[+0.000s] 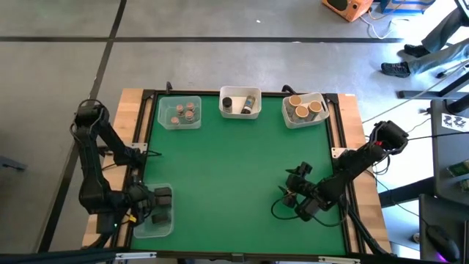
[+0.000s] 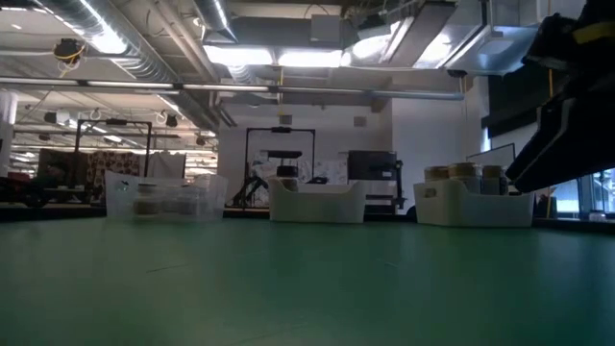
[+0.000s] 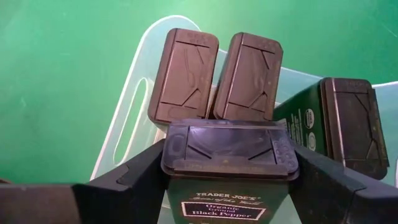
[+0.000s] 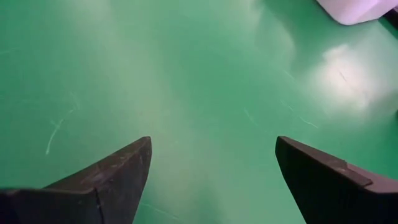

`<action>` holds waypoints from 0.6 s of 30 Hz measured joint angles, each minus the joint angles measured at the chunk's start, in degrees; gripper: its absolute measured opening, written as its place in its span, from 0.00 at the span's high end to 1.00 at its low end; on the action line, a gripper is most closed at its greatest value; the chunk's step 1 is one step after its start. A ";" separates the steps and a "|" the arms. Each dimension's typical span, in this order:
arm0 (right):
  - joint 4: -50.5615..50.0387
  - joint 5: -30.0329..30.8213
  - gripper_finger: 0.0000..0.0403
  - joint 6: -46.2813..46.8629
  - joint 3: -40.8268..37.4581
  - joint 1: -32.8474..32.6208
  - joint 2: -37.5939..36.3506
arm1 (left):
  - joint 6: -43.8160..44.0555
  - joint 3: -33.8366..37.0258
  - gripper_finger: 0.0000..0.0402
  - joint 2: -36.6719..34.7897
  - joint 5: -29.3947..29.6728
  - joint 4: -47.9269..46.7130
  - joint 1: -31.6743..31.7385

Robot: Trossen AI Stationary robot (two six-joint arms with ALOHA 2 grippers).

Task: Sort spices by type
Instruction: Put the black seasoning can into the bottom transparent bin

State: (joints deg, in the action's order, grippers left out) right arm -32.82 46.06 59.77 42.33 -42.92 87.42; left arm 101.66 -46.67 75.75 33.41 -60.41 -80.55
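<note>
Four dark blocky pepper tins are in play at my left claw [image 3: 227,186], and one of them, the black pepper tin [image 3: 227,155], sits pinched between my two fingers, held upright over the clear tub [image 1: 152,213] at the near left corner of the table [image 1: 234,176]. Just beyond my fingertips two more blocky tins [image 3: 217,74] stand side by side in that tub, touching, and a fourth tin [image 3: 351,124] stands off to one side of my grip, inside the same walls.

So I judge I am at the placing step. What comes next, I think, is to lower the tin into the free floor beside its fellows and then let my fingers part.

My right claw [image 4: 211,168] waits spread over bare green mat, holding nothing. Well beyond both claws, along the far edge, three tubs [image 1: 242,103] hold the rest: grey-brown lids [image 1: 183,112], dark cylinders [image 1: 240,103], tan lids [image 1: 304,108].
</note>
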 joint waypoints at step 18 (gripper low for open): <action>4.34 -0.24 0.15 -0.02 0.00 0.20 0.00 | 3.62 -1.26 0.19 -3.51 -5.87 -5.52 1.35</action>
State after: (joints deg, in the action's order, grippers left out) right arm -28.47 45.82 59.74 42.33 -42.72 87.42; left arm 105.28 -47.93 72.23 27.54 -65.93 -79.20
